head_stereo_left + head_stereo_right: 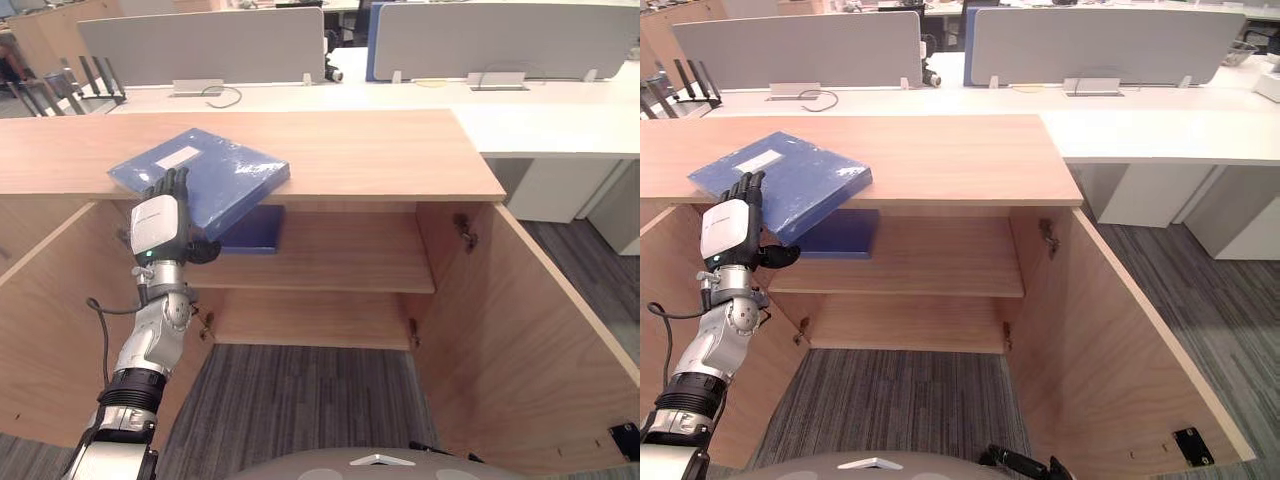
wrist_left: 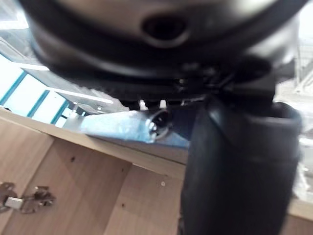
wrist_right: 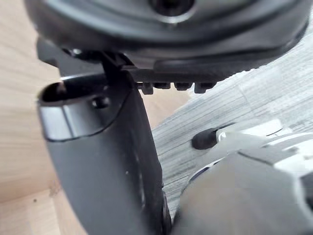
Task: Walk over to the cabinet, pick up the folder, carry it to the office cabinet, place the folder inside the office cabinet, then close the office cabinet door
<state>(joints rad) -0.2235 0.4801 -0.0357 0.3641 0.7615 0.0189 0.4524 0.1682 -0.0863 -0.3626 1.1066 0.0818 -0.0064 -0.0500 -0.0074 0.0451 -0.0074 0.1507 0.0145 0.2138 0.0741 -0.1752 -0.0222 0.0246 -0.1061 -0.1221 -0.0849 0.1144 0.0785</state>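
The folder [image 1: 215,175] is lying askew on the worktop [image 1: 380,150] of the cabinet [image 1: 300,320], at its left end. Its near corner is overhanging the front edge, which is giving the left hand [image 1: 160,222] room to pinch it. The fingers are resting on the cover and the thumb is tucking underneath, probably so it can be lifted off. Both doors are standing open, the right door [image 1: 530,320] swinging wide, leaving the shelf [image 1: 340,255] reachable. The right hand [image 3: 98,147] is hanging low over the carpet; I cannot tell its state. The folder is looking flat, blue and glossy, with a pale label [image 1: 178,157] on its cover.
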